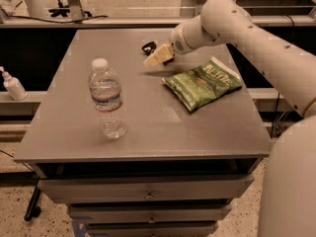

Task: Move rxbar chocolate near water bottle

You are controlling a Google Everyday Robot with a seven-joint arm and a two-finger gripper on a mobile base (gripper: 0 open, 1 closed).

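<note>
Grey table (148,127) | rxbar chocolate (148,47) just beside gripper (158,56) | gripper state: cannot tell

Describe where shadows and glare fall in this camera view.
Camera view: warm, dim light; the gripper, low over the table beside the rxbar chocolate, casts a soft shadow beneath; the water bottle catches pale highlights; the green bag shows faint sheen.

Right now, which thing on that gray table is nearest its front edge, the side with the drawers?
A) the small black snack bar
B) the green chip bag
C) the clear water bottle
C: the water bottle stands upright nearest the front edge; the green chip bag lies farther back on the right, and the rxbar chocolate lies near the far edge, with the gripper just beside it.
</note>
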